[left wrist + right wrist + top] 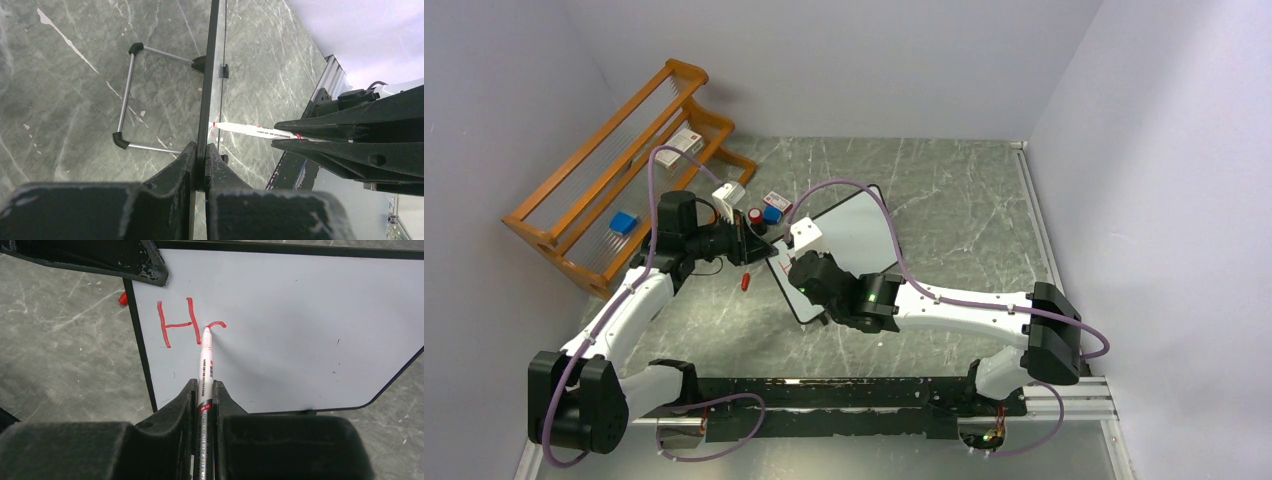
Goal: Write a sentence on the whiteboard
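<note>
A wooden rack [614, 170] stands left of and behind the whiteboard [856, 232]. It holds two small boxes: one blue box [624, 222] and one red and white box [686, 140]. One red cap [745, 281] lies just left of the whiteboard. From above, the right arm's wrist covers the board's near-left part.

The whiteboard sits mid-table, white with a thin black frame, backed by a wire stand [125, 95]. The left gripper [200, 155] pinches its frame. The right gripper [204, 390] pinches one marker [205, 357], whose tip touches the board. The sentence [175, 322] is red: one "H" and one curved stroke beside it.
</note>
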